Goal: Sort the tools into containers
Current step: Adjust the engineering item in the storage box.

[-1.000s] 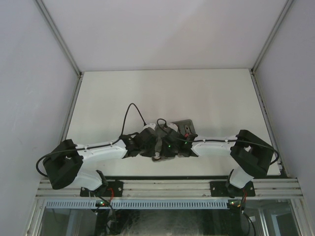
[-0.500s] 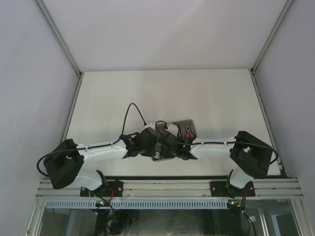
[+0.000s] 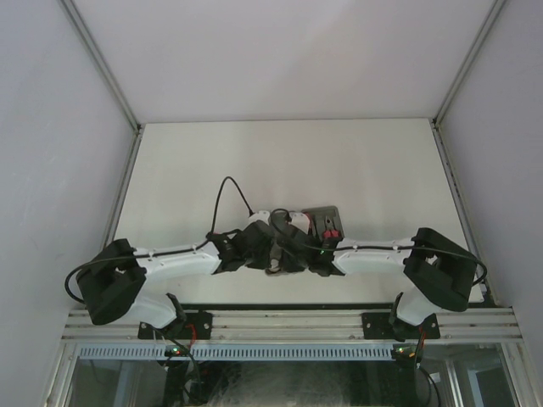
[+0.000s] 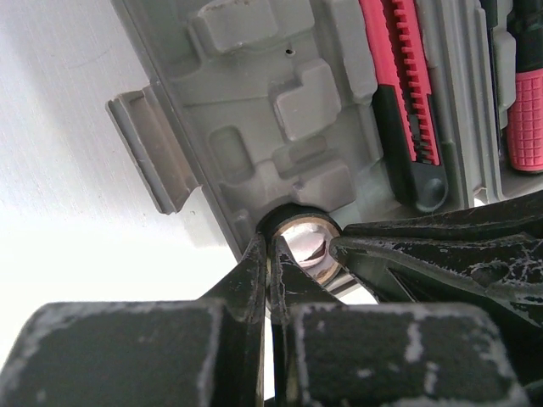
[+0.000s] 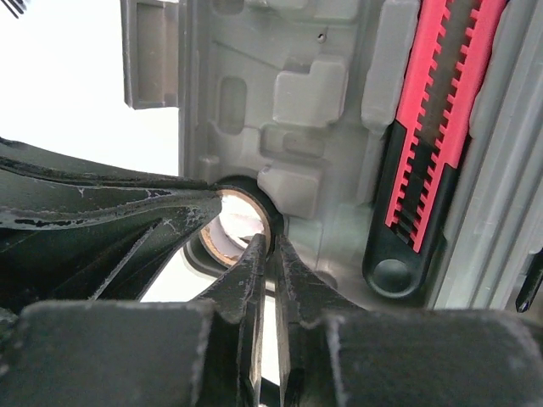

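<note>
A small dark ring [image 4: 293,214] with a tan inner wall sits at the near corner of a grey moulded tray [image 4: 254,51]. My left gripper [image 4: 271,242] is shut on the ring's left wall. My right gripper [image 5: 271,242] is shut on the same ring [image 5: 250,188], on its other wall. In the top view both grippers [image 3: 265,254] [image 3: 293,253] meet over the near left part of the tray [image 3: 318,212]. A red-and-black tool with a toothed handle [image 4: 403,85] lies in a tray recess. A red-handled screwdriver [image 4: 526,110] lies beside it.
The tray [image 5: 305,51] has a flat latch tab [image 4: 153,153] that sticks out over the white table [image 3: 254,161]. A black cable [image 3: 227,191] loops up from the left wrist. Metal frame posts stand at the table's far corners.
The right forearm has shifted slightly to the right, and more of the tray and its red tools shows. Both grippers stay together at the ring.
</note>
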Controlling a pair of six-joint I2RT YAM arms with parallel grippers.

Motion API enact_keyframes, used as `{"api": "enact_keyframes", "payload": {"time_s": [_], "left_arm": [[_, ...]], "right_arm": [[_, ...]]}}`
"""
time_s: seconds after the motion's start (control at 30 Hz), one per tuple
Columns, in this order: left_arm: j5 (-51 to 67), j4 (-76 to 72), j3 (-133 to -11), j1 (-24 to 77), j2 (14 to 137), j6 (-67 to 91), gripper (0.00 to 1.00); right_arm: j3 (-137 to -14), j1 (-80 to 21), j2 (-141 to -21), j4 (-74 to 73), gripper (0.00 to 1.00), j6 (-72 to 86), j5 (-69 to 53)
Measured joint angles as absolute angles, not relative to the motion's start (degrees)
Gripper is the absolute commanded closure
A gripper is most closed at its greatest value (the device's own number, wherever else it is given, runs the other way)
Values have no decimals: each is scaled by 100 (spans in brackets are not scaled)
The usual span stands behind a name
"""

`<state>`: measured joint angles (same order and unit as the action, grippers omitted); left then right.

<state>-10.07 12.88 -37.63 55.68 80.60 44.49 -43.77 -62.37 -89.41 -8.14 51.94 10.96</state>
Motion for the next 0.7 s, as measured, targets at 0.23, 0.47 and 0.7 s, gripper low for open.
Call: {"api": "enact_keyframes", "payload": {"time_s": [0.23,0.47,0.7], "left_arm": [[-1039,1688,-4029,5607,8075,4462,94],[-1076,2137,-4032,5502,7837,4447,74],[-1146,2488,-4032,5419,7153,4390,62]], "right_arm": [[-4394,-5977,-8591,-1260,84,4919,735],[-4394,-5861,-8112,-1575,77,4770,703],[-4377,-5863,-7791,-1671,73,4748,770]]}}
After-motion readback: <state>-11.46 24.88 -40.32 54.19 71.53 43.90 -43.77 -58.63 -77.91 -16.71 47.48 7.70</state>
